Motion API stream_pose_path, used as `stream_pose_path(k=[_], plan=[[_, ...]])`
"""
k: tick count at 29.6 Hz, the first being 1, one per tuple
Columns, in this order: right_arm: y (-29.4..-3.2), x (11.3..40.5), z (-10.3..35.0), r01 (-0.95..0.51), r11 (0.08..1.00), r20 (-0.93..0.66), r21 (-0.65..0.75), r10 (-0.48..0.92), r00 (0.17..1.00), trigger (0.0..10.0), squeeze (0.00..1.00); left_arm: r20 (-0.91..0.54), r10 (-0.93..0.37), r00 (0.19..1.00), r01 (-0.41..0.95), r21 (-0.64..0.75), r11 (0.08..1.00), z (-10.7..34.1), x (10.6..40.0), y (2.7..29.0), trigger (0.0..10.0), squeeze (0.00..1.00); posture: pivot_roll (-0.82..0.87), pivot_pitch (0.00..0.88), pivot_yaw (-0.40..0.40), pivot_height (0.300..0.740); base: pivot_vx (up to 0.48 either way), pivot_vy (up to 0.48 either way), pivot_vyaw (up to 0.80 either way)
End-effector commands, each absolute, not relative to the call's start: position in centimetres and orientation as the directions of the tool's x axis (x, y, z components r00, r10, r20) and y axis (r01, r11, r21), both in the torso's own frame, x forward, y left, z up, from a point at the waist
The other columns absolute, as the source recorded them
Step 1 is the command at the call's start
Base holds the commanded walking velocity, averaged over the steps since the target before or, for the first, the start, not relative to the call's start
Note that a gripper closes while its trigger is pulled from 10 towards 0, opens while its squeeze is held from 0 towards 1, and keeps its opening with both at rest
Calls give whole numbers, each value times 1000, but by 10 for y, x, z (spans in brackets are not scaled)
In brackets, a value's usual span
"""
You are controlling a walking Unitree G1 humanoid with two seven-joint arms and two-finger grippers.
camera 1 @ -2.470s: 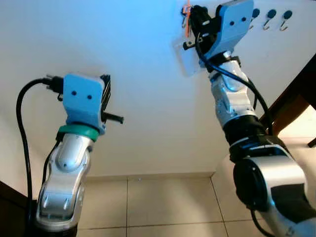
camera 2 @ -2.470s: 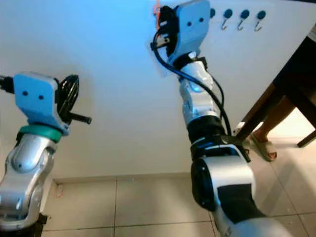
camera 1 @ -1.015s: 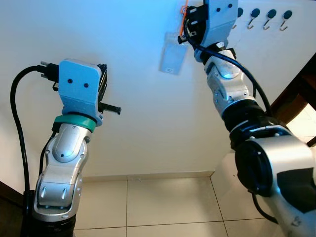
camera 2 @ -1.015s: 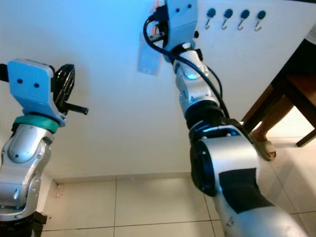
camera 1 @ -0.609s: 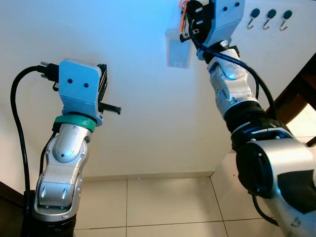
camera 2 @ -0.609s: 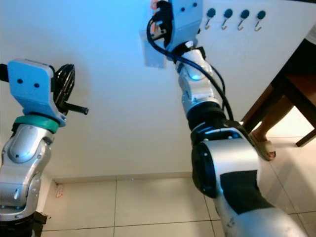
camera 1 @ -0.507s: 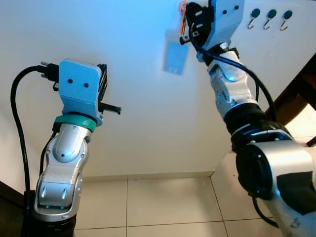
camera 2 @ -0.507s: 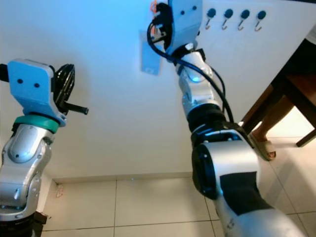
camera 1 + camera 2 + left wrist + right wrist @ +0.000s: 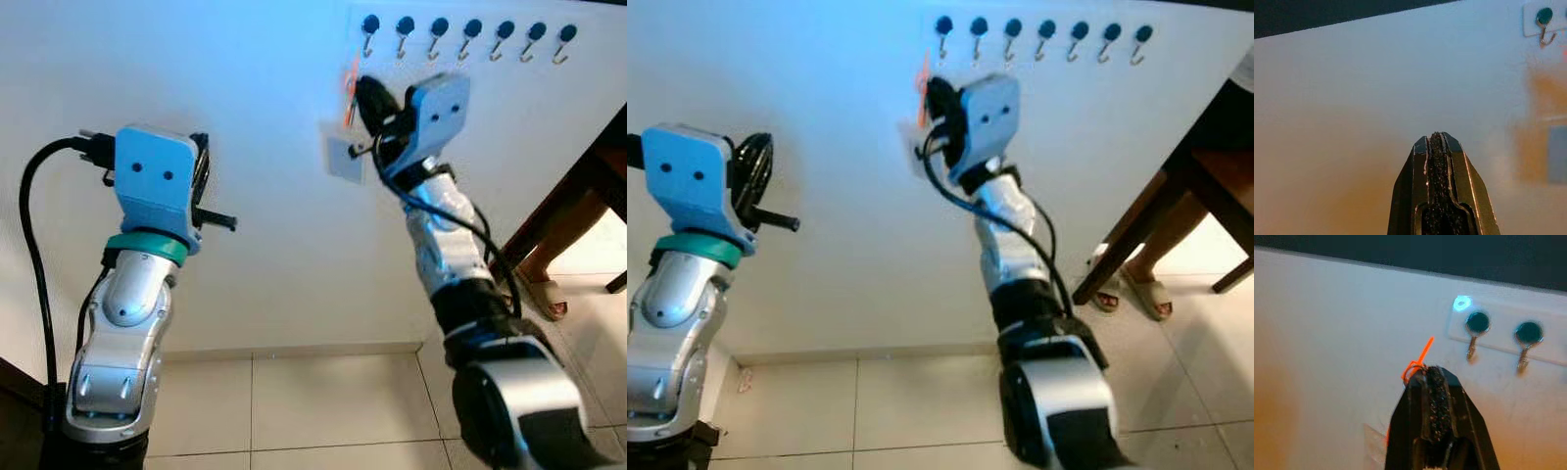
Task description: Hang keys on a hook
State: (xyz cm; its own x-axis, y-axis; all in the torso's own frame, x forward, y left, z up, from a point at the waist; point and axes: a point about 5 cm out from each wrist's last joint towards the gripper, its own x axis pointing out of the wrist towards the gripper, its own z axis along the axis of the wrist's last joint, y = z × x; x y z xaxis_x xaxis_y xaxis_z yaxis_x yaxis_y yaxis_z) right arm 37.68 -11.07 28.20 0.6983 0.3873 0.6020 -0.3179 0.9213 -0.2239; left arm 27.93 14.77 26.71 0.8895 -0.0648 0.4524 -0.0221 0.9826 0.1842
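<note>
A row of several small hooks (image 9: pixel 369 29) with dark round caps runs along the white wall, high up. My right gripper (image 9: pixel 362 96) is raised just below and left of the leftmost hook, shut on the keys' orange loop (image 9: pixel 349 82). A pale translucent tag (image 9: pixel 343 157) dangles from it against the wall. In the right wrist view the orange loop (image 9: pixel 1415 363) sticks out beside the closed fingertips (image 9: pixel 1432 377), with two hooks (image 9: pixel 1475 330) a little beyond. My left gripper (image 9: pixel 1436 142) is held up at chest height, shut and empty, pointing at bare wall.
A dark wooden furniture leg (image 9: pixel 568 211) slants down at the right. A person's sandalled foot (image 9: pixel 542 294) rests on the tiled floor (image 9: pixel 294 401) beside it. The white wall (image 9: pixel 274 264) stands close in front.
My right gripper has dropped from the hook row to just below it, still holding the keys; the left hooks it covered are now uncovered. The tag has swung. The left arm is unmoved.
</note>
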Motion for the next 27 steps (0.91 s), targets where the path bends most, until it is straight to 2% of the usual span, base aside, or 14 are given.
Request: stream_pose_path(k=[1, 7, 12, 15, 17, 19, 22, 27], plan=[[-113, 373, 289, -302, 929, 628, -216, 369, 685, 10000, 0, 455, -74, 887, -7, 174, 985, 266, 276, 147, 10000, 0, -14, 0, 41, 740, 0, 0, 0], [-122, 350, 270, -251, 947, 630, -198, 319, 708, 10000, 0, 381, -59, 923, -26, 214, 976, 236, 253, 150, 10000, 0, -35, 0, 49, 740, 0, 0, 0], [-122, 329, 239, -241, 952, 575, -188, 306, 759, 10000, 0, 317, 37, 948, -116, 234, 965, 209, 241, 165, 10000, 0, -62, 0, 68, 740, 0, 0, 0], [-122, 325, 233, -233, 956, 567, -179, 294, 770, 10000, 0, 329, 90, 940, -175, 240, 955, 207, 240, 171, 10000, 0, -68, 0, 73, 740, 0, 0, 0], [-126, 317, 227, -170, 971, 574, -170, 238, 784, 10000, 0, 385, 184, 904, -290, 239, 927, 211, 240, 180, 10000, 0, -81, 0, 79, 740, 0, 0, 0], [-129, 313, 227, -136, 974, 579, -180, 217, 786, 10000, 0, 411, 205, 888, -317, 226, 921, 216, 242, 179, 10000, 0, -84, 0, 79, 740, 0, 0, 0], [-133, 306, 229, -87, 977, 590, -196, 188, 786, 10000, 0, 439, 163, 884, -272, 198, 942, 225, 248, 165, 10000, 0, -86, 0, 85, 740, 0, 0, 0], [-128, 303, 228, -91, 974, 586, -209, 200, 785, 10000, 0, 445, 114, 888, -220, 195, 956, 231, 256, 155, 10000, 0, -83, 0, 88, 740, 0, 0, 0]])
